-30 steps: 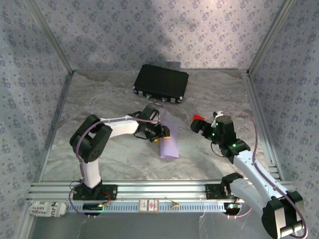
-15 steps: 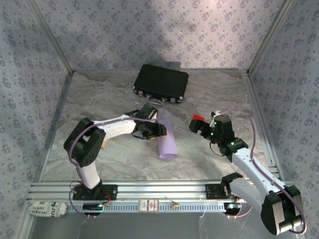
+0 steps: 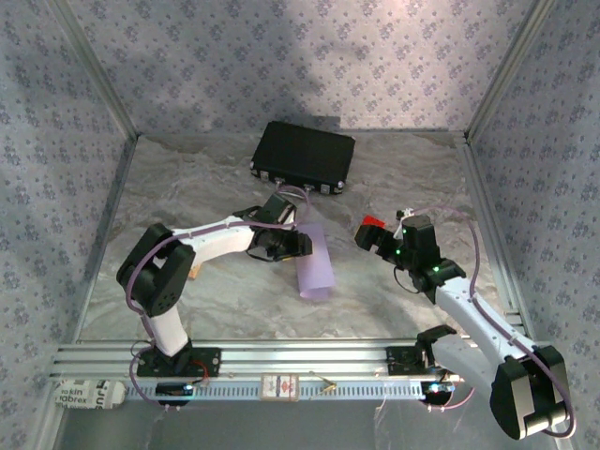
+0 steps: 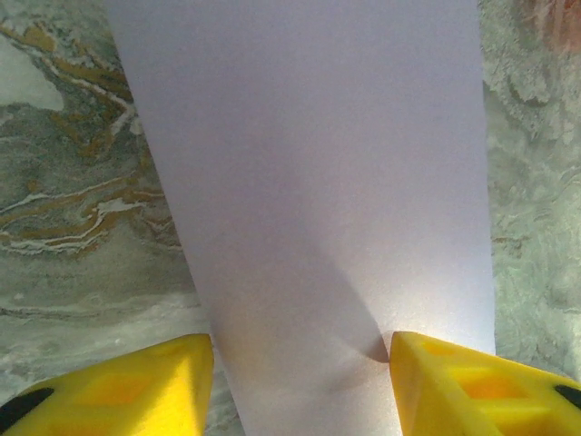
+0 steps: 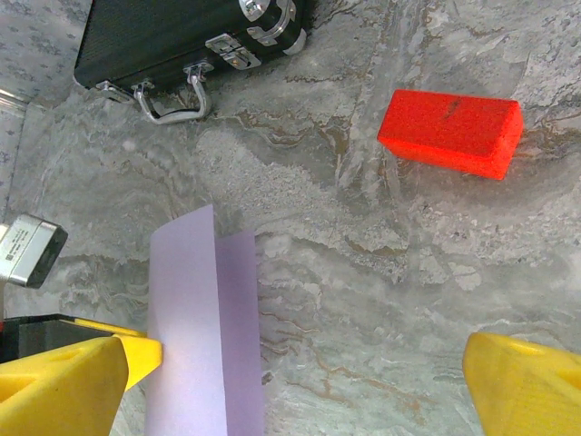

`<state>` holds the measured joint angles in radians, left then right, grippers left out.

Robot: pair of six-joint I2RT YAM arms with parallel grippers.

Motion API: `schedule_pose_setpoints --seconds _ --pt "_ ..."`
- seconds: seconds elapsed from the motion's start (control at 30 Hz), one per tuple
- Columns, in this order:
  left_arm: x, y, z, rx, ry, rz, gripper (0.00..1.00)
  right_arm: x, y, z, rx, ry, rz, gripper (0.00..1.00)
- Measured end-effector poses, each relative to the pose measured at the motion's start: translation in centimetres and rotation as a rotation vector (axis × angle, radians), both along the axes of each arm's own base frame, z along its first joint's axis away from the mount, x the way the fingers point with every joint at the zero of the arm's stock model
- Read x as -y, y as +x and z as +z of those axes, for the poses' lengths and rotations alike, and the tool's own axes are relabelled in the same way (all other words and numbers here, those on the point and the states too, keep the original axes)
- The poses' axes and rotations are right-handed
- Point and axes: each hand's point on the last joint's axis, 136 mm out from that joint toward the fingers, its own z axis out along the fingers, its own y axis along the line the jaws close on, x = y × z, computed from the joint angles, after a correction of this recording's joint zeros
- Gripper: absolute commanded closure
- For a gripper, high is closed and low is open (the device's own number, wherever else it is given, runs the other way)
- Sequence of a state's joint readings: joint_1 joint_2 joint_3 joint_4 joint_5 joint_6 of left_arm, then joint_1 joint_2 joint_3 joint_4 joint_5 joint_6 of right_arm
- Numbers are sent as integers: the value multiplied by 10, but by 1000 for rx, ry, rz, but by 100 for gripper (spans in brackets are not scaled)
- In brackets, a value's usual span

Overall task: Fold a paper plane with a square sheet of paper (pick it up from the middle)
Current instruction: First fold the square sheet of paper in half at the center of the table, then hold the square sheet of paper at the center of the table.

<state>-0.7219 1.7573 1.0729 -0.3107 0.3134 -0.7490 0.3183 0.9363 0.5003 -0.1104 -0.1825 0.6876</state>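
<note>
The square sheet of paper, pale lilac, lies curled over on itself at mid-table. In the left wrist view the paper runs between the yellow fingers of my left gripper. The right fingertip presses a small dent into it and the left fingertip sits against its other edge. My left gripper is part open at the sheet's left side. My right gripper stands open to the right, well apart from the sheet, with bare table and part of the sheet in view between its fingers.
A black case with metal latches and a handle lies at the back. A small red block rests beside my right gripper. Patterned walls enclose the table; an aluminium rail runs along the near edge.
My left arm has moved a little, and the sheet has shifted slightly up and left with the gripper. The right arm has barely moved.
</note>
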Motion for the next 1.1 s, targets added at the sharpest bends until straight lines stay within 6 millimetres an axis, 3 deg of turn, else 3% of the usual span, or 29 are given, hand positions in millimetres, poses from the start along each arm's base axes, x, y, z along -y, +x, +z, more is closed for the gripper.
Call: schedule_pose_setpoints --seconds 0.3,0.63,0.83,0.93,1.1 --pt "-9 -10 -24 -60 66 -20 47 -1 0 0 1 2 2 3" --pt "-10 -9 -25 -69 85 -20 44 -1 0 -1 -4 2 5 4" --pt "-10 -8 -25 -70 88 -8 43 -10 0 -4 -18 22 48 12" --pt "-9 -8 -26 -77 96 6 43 -18 -2 -14 -55 30 92 21" --pt "-11 -6 -28 -86 108 32 48 -33 -4 -27 -117 32 154 27"
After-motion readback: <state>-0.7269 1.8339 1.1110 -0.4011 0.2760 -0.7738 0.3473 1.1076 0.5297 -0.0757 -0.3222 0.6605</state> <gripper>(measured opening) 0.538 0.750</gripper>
